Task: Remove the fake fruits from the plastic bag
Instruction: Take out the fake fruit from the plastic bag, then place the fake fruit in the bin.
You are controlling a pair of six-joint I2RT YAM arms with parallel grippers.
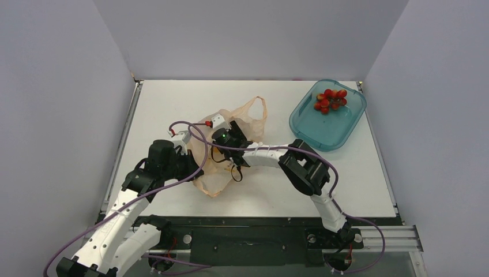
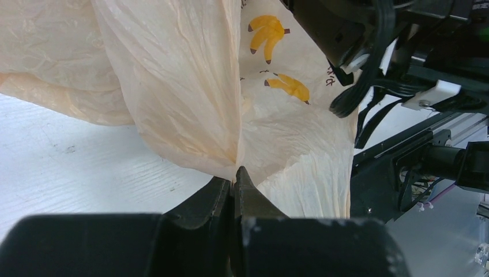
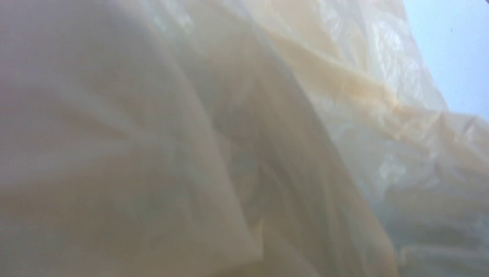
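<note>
Top view: the thin, crinkly, translucent pale-orange plastic bag (image 1: pixel 214 180) lies on the white surface (image 1: pixel 167 104) with both arms converged on it. We see the left claw (image 1: pixel 215 123) at the bag's far-left edge. The right claw (image 1: pixel 226 140) is buried in the bag's mouth with its fingers hidden, so we cannot tell whether it is spread or pressed together. Well to the right of the bag, a teal translucent plastic tub (image 1: pixel 346 131) holds the red berry cluster (image 1: pixel 330 100). We see no other fake fruits outside the bag, so we judge the rest are inside it.

Left wrist view: the left claw's fingers are pressed together, pinching one fold of the bag's film, which rises from the tips. There are yellow banana prints (image 2: pixel 266 36) on the panel right of that fold. The right arm's black housing sits just past the bag's right side.

Right wrist view: only blurred bag film, right against the lens. We see no fingers and no fruit.

Risks as we judge them:
- The right claw is working blind. It could close on film instead of fruit, and pulling out would then drag the whole bag.
- The left pinch is on one thin, slippery fold. If it slides free, the mouth collapses onto the right claw.
- The right arm's cables (image 1: pixel 230 167) hang against the bag, near its banana prints. A snag on withdrawal could yank the film out of the pinch.
- Round fruits could roll deeper into the bag if the film gets tugged.
</note>
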